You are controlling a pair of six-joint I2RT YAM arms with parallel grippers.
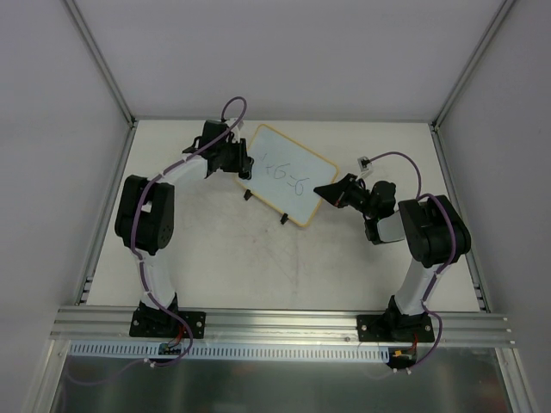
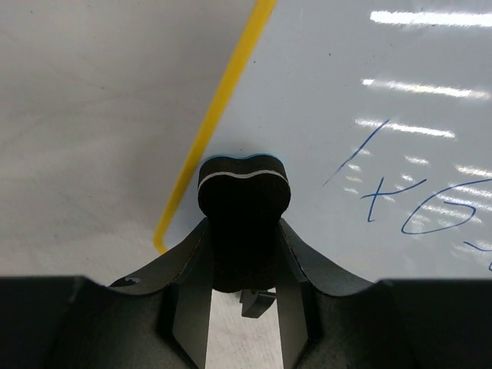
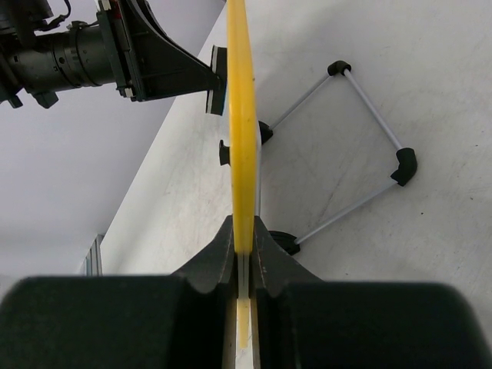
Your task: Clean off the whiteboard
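left fingers [image 2: 184, 300] pinch small black eraser block [image 2: 244, 188] | right fingers [image 3: 211, 265] pinch yellow-framed whiteboard [image 3: 240, 115] edge | risk: seemingly shallow hold, hard wiping could twist it free

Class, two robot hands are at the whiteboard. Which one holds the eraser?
The left hand, pinching the black eraser by the whiteboard's written face. The right hand clamps the board's yellow edge instead.

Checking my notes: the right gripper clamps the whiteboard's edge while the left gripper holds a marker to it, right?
Not quite: the left gripper holds a black eraser, not a marker, to the whiteboard; the left wrist view shows it. The right gripper does clamp its edge.
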